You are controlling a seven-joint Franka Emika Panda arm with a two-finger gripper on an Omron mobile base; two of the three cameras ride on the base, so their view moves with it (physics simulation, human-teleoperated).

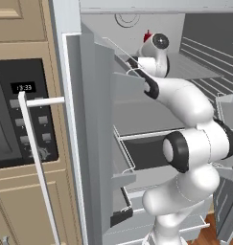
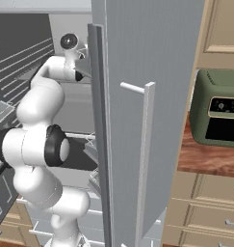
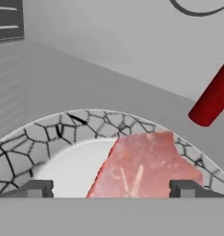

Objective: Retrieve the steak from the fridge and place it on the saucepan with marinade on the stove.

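The claw (image 3: 111,189) hangs spread wide just over the steak (image 3: 143,166), which lies on a crackle-rimmed plate (image 3: 62,131) on a fridge (image 1: 96,119) shelf. The arm reaches up into the fridge, wrist bent downward.

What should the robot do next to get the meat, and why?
Probably ease the hand a little lower and then close it. Its two fingertips stand wide open on either side of the steak, which lies on the crackle-rimmed plate inside the fridge. Nothing is gripped yet, so it likely needs to come down around the steak first.
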